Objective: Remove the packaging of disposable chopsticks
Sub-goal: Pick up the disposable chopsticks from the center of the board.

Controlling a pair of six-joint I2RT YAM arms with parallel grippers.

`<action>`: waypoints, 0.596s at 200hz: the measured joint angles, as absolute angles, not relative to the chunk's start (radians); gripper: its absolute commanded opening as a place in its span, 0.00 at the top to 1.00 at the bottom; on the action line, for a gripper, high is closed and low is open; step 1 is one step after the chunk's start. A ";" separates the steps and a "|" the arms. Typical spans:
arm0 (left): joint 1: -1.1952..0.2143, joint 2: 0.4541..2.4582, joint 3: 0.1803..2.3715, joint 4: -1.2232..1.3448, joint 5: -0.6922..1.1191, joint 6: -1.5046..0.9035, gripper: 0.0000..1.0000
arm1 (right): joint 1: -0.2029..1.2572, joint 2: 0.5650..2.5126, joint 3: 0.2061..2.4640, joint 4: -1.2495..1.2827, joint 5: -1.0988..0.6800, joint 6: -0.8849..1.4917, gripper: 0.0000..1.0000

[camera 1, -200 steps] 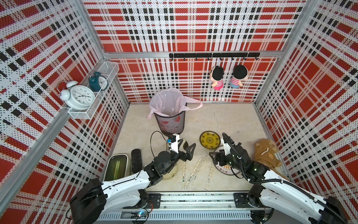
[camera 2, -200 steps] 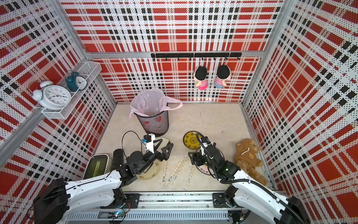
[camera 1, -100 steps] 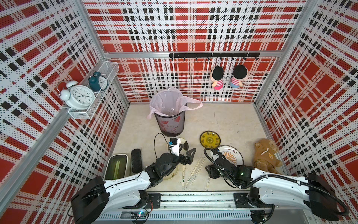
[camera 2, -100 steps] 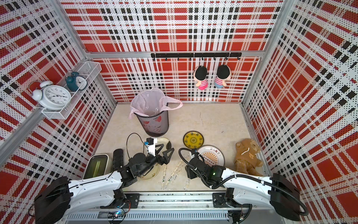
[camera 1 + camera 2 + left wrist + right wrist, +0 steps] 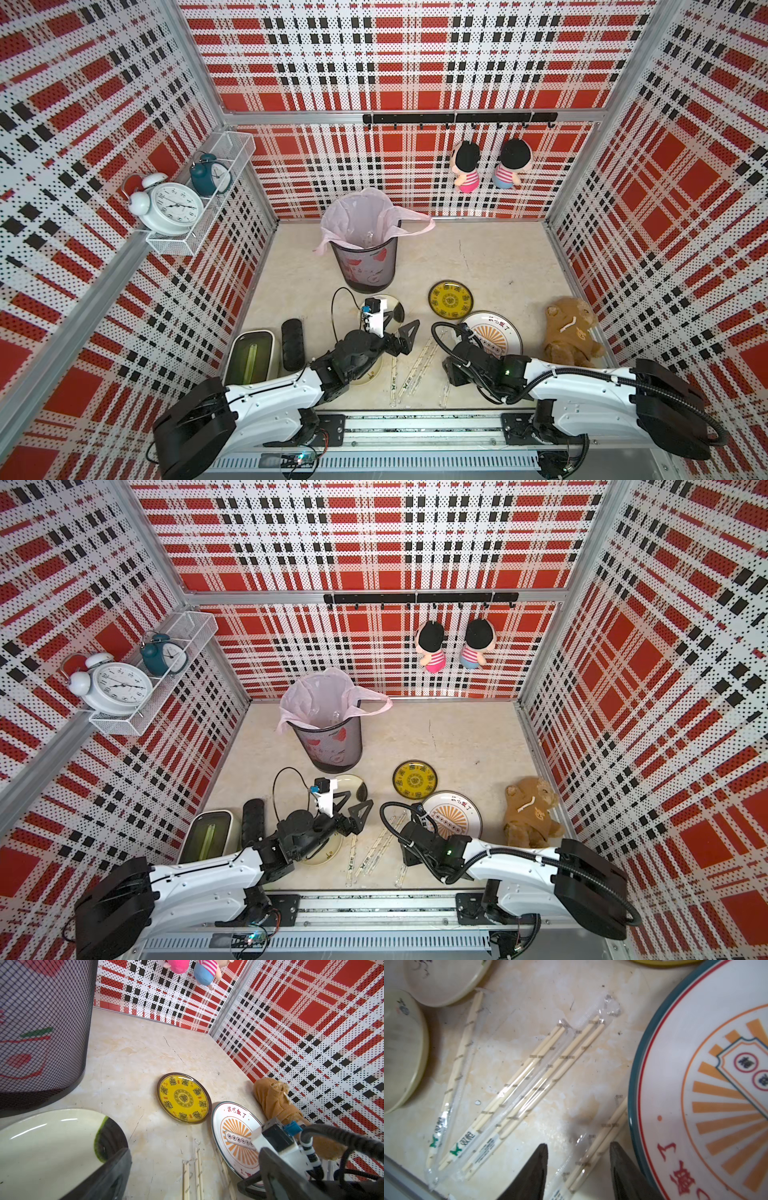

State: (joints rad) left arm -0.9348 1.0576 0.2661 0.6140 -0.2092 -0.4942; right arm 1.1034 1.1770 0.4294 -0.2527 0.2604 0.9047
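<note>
The right gripper (image 5: 577, 1147), held apart astride the lone packaging (image 5: 569, 1165) at seven o'clock of the sunburst plate (image 5: 510, 332), is best closed squarely on the disposable chopsticks (image 5: 602, 1136) inside, the wide-spread left gripper (image 5: 358, 801) at eleven o'clock being reserved for stripping the sleeve.

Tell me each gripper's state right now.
Left gripper: open, empty.
Right gripper: open, jaws either side of a wrapped chopstick pair, not gripping it.

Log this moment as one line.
left gripper: open, empty | right gripper: open, straddling wrapped pair beside plate | chopsticks: all four pairs wrapped
</note>
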 measured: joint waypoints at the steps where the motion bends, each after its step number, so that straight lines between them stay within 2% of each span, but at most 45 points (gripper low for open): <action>1: -0.935 1.058 0.266 0.614 -0.209 -0.494 0.02 | 1.103 1.178 0.429 -0.253 0.261 0.906 0.52; 74: -0.935 1.070 0.255 0.643 -0.218 -0.490 0.02 | 1.110 1.358 0.493 -0.159 0.297 0.917 0.64; 98: -0.934 1.081 0.249 0.649 -0.218 -0.488 0.02 | 1.111 1.412 0.527 -0.136 0.313 0.907 0.74; 119: -0.928 1.093 0.248 0.657 -0.217 -0.484 0.02 | 1.111 1.453 0.558 -0.128 0.328 0.897 0.76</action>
